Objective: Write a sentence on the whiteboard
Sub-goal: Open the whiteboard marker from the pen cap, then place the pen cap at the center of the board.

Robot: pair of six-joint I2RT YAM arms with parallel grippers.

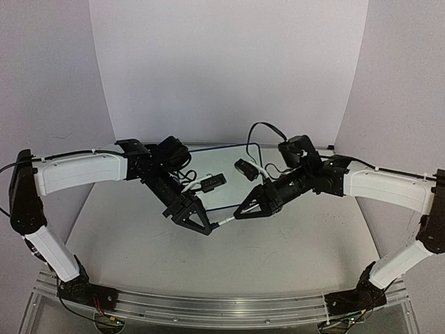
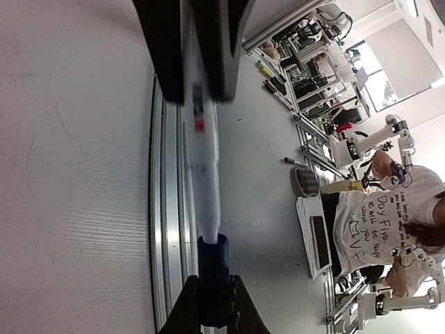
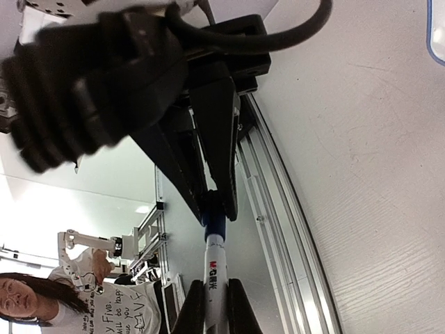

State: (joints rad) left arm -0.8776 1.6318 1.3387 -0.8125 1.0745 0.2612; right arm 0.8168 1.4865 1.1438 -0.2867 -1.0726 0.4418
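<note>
Left pincer (image 1: 208, 229), right pincer (image 1: 238, 215) clamp one marker (image 1: 224, 222).

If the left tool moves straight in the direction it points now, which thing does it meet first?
The table. The left tool points across the marker that both hold, down toward the front right, and the right tool is off to the side at the other end. Nothing else shows in its way.

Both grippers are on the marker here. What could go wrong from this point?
1. The marker hangs in the air, with the left gripper on its blue end and the right gripper on its white barrel. If either slips, it would likely drop onto the table.
2. Both arms reach over the whiteboard; a low move could knock it askew.
</note>
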